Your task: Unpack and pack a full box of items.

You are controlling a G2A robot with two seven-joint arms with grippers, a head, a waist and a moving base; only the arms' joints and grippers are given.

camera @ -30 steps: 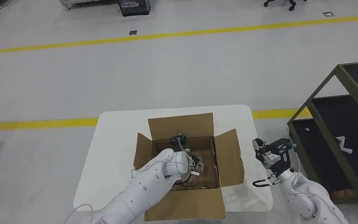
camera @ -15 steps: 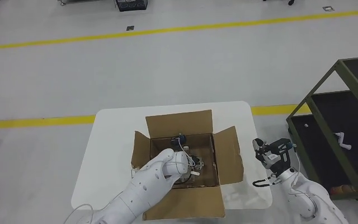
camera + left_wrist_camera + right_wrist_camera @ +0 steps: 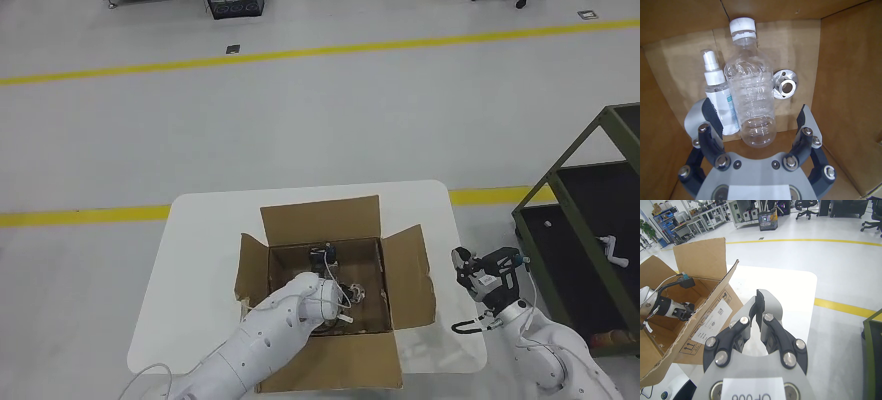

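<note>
An open cardboard box (image 3: 405, 280) stands on the white table (image 3: 205, 250). On its floor lie a clear plastic bottle (image 3: 751, 94) with a white cap, a white spray bottle (image 3: 718, 89) tight against it, and a metal flange (image 3: 785, 86) on the bottle's other side. My left gripper (image 3: 758, 118) is down inside the box, open, its fingers straddling the clear bottle's lower half without touching it; one pad sits over the spray bottle. My right gripper (image 3: 758, 306) is shut with nothing in it, held above the table beside the box (image 3: 696, 321). The left arm (image 3: 300, 320) reaches into the box.
The box flaps (image 3: 320, 220) stand open on all sides. A dark green metal rack (image 3: 585, 240) stands just right of the table. Bare tabletop (image 3: 791, 285) lies beyond the right gripper. Yellow floor lines (image 3: 300, 55) run behind.
The left arm has pushed slightly deeper into the box. The right arm has stayed put.
</note>
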